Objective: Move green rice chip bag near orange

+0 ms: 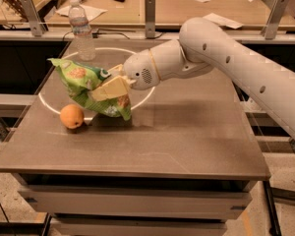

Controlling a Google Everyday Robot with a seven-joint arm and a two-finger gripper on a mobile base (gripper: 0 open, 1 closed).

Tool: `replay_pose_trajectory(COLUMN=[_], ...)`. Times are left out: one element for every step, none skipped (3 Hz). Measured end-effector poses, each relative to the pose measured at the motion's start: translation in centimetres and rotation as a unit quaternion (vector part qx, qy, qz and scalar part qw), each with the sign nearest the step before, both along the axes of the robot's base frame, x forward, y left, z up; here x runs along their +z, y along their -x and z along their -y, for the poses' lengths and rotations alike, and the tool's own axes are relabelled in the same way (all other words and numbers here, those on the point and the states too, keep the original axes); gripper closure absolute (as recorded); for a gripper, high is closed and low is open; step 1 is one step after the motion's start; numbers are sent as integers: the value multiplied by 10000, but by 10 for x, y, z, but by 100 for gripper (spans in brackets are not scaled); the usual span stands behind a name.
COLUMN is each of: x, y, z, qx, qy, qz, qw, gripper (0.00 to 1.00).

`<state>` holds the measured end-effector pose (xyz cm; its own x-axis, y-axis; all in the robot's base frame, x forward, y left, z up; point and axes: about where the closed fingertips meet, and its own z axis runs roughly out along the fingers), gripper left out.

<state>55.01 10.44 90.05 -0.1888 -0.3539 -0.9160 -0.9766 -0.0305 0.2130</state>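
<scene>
The green rice chip bag is a crinkly bright green pouch with chip pictures, tilted with its lower end at or just above the table, left of centre. My gripper is opening on the green rice chip bag, its cream fingers across the bag's middle. The white arm reaches in from the right. The orange sits on the table just below and left of the bag, a small gap from its lower edge.
A clear water bottle stands at the table's back left. A white circle is marked on the grey tabletop. A wooden bench with papers runs behind. The table's left edge lies close to the orange.
</scene>
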Motion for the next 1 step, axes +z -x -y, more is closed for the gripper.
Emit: replay_pose_trajectory(x=[-5], y=[3], z=[-6], qx=[254], qy=[30], qz=[-86], qw=[9996], gripper=[36])
